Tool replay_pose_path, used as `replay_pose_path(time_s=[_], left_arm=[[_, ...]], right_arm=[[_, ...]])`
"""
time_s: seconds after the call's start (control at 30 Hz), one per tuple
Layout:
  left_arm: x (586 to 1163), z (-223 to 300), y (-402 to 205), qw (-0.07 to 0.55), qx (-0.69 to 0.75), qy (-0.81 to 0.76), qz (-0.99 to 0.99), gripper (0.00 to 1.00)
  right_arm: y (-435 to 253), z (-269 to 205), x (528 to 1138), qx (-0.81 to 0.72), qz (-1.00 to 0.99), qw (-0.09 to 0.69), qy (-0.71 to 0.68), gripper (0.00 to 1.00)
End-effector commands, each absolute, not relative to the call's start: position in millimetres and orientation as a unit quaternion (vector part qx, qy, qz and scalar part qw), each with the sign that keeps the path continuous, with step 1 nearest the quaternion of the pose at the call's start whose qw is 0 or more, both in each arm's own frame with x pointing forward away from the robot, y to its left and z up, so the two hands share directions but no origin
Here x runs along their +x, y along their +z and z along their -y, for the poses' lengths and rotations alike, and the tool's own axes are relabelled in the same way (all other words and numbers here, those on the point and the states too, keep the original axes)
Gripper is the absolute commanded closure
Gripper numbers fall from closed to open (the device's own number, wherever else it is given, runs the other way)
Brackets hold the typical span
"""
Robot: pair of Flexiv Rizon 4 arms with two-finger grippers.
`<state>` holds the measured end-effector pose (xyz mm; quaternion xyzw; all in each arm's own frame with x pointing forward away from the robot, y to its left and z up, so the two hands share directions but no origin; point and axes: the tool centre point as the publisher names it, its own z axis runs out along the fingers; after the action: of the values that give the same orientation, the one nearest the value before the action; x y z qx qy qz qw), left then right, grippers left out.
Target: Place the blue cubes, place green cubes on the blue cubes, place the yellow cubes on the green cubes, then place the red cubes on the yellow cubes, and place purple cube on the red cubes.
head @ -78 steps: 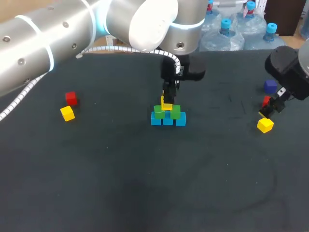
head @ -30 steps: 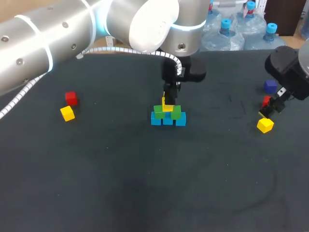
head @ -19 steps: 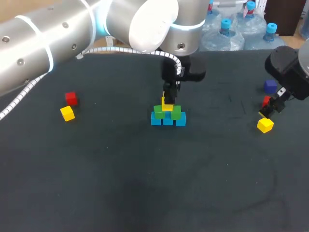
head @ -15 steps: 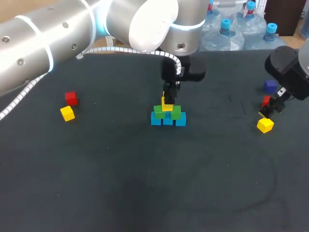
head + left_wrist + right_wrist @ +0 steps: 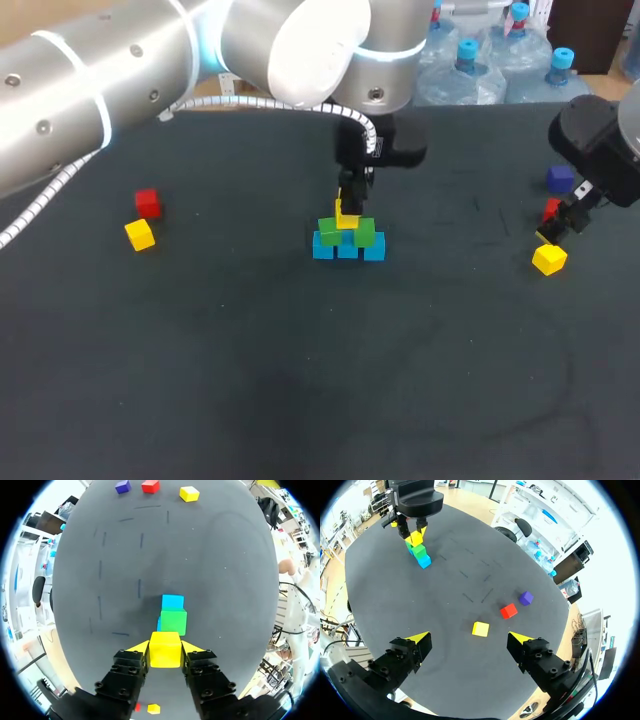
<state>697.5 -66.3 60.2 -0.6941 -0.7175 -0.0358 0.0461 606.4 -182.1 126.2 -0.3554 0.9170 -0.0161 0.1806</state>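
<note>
Fingers of the left gripper point(image 5: 347, 205) are clamping the held yellow cube point(image 5: 165, 649) from two sides, yellow tips pressing its opposite faces.

Desk point(image 5: 300, 400): the dark surface is carrying all the cubes.

Left arm point(image 5: 150, 80): it is coming in from 10 o'clock and hanging straight down over the stack, just past desk centre toward 12 o'clock.

Right arm point(image 5: 600, 140): it is sitting at the 3 o'clock edge. The right gripper point(image 5: 469, 638) is holding its fingers wide apart, gripping nothing.

Stack: the blue cubes point(image 5: 348, 248) are lying in a row running 9 to 3 o'clock in the head view, with the green cubes point(image 5: 347, 234) resting on them. In the left wrist view this row is running straight ahead of the fingers, so they are gripping across its long axis.

Key relation: the held yellow cube is sitting directly above the green layer, roughly over the join between the two greens. Whether it is touching them, I cannot tell. Judgement: the coming move is a release, and it is depending on that cube being seated flat.

Loose cubes, 3 o'clock: the right-side yellow cube point(image 5: 480, 629) is lying just ahead of the right fingers, with the right-side red cube point(image 5: 508, 611) and the purple cube point(image 5: 525, 598) beyond.

Loose cubes, 9 o'clock: the left-side red cube point(image 5: 147, 203) and the left-side yellow cube point(image 5: 140, 235) are lying close together.
</note>
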Motion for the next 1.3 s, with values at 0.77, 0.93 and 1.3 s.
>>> replay_pose_path(time_s=[0.77,0.93,1.3], left_arm=[[691.9,66.5,72.3,0.034,-0.693,-0.038,0.719,1.00],[691.4,67.3,68.3,0.037,-0.693,-0.036,0.719,1.00],[691.1,68.3,67.2,0.040,-0.693,-0.036,0.719,1.00]], right_arm=[[125.3,182.0,605.7,-0.354,-0.917,0.183,-0.017,0.00],[125.3,182.0,605.7,-0.354,-0.917,0.183,-0.017,0.00],[125.3,182.0,605.7,-0.354,-0.917,0.183,-0.017,0.00]])
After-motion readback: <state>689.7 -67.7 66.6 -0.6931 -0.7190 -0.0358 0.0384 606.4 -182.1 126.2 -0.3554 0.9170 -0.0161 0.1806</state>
